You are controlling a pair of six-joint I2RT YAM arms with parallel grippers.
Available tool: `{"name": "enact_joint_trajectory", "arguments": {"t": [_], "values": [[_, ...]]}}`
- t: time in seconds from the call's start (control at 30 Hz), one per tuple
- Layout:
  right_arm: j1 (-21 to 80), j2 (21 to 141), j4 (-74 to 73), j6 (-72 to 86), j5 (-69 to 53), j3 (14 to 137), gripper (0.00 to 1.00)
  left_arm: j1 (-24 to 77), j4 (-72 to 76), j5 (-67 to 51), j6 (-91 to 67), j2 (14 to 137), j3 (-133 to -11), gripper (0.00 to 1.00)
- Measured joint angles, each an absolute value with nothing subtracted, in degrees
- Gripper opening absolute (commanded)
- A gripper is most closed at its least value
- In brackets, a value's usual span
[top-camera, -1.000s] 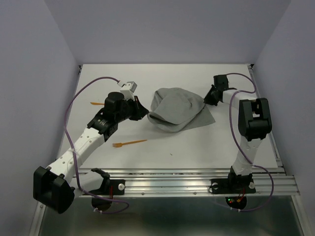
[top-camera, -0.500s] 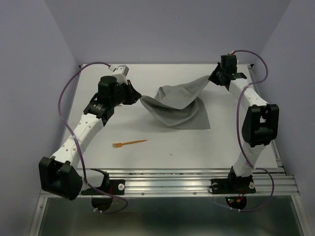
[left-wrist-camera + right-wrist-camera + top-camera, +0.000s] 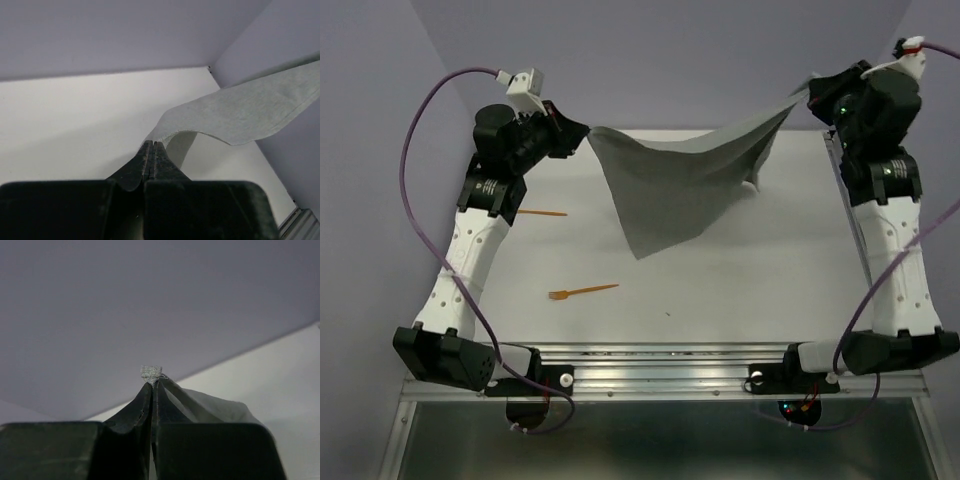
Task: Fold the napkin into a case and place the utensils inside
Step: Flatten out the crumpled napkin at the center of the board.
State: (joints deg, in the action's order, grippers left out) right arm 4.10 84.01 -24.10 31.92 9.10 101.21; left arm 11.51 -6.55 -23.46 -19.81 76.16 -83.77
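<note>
The grey napkin (image 3: 685,180) hangs stretched in the air between both arms, its lower corner drooping toward the table. My left gripper (image 3: 582,135) is shut on its left top corner; in the left wrist view the cloth (image 3: 240,112) runs off to the right from the pinched tips (image 3: 152,145). My right gripper (image 3: 812,92) is shut on the right top corner, and a small tuft of cloth (image 3: 151,373) sticks out past its tips (image 3: 152,384). An orange fork (image 3: 582,292) lies on the table at front left. A second orange utensil (image 3: 540,212) lies by the left arm.
The white table (image 3: 720,290) ends in a metal rail (image 3: 700,375) at the near edge. Lilac walls close in the back and both sides. Purple cables (image 3: 425,130) loop off each wrist.
Both arms have risen and spread apart, lifting the napkin off the table and pulling it from a crumpled heap into a stretched hanging sheet. The second orange utensil is uncovered again.
</note>
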Motion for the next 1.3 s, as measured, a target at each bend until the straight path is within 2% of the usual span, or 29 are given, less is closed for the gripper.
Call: {"name": "enact_joint_trajectory", "arguments": {"t": [0.03,0.23,0.53,0.87,1.07,1.3], "values": [[4.08,77.91,-24.12,31.55,9.93,102.74,0.01,11.51,-6.46,-23.7,-19.88,74.94,-83.81,0.0],[4.08,66.46,-25.12,29.34,13.21,108.71,0.01,11.51,-6.31,-24.16,-20.21,67.7,-88.66,0.0],[4.08,56.88,-28.49,27.64,15.68,112.84,0.01,11.51,-5.41,-25.56,-20.45,56.58,-94.15,0.0],[4.08,50.94,-31.55,27.64,15.03,114.65,0.01,11.62,-5.21,-28.34,-20.93,50.83,-96.27,0.0],[4.08,49.89,-31.38,27.59,17.02,107.07,0.01,11.62,-4.03,-28.51,-21.26,51.27,-90.3,0.0],[4.08,56.23,-30.59,26.76,22.85,89.91,0.01,11.6,2.13,-28.29,-22.04,59.16,-75.07,0.0]]}}
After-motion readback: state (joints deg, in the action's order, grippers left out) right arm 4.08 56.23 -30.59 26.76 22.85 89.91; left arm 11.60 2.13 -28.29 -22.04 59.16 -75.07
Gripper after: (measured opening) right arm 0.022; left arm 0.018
